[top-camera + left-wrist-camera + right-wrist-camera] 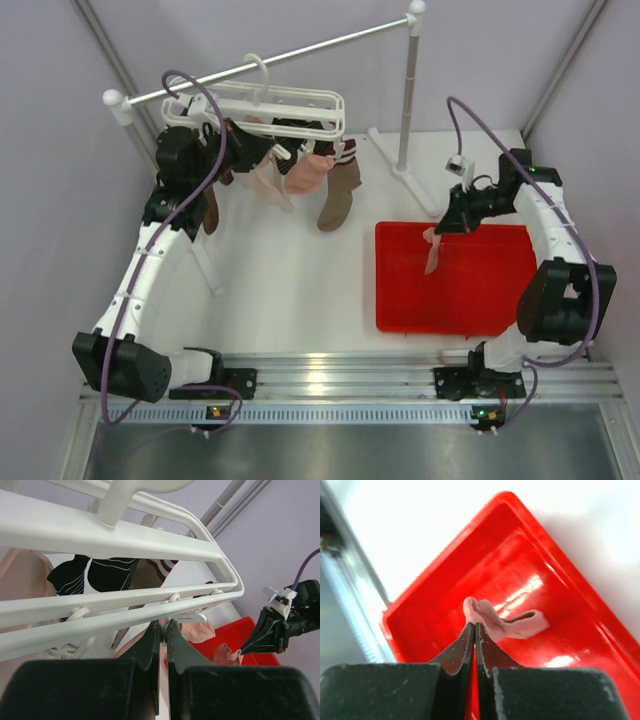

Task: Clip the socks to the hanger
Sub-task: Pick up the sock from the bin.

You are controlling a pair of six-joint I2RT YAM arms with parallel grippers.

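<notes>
Right pincer (pixel 473 626) tight around pink sock (pixel 507 622)

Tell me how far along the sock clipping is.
Done: taupe-brown socks and pale pink socks hang clipped on the white plastic lattice hanger. In hand: the right tool pinches one more pale pink sock above the red plastic tray. Left: carry it over and clip it; no other loose sock shows.

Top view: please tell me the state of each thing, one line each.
hanger: hooked on the rail, socks clipped under it.
brown sock: clipped, hanging down.
pink sock: pinched by the right gripper, dangling over the red tray.
red tray: flat on the table.
left gripper: shut, below the hanger.
right gripper: shut on the pink sock.
</notes>
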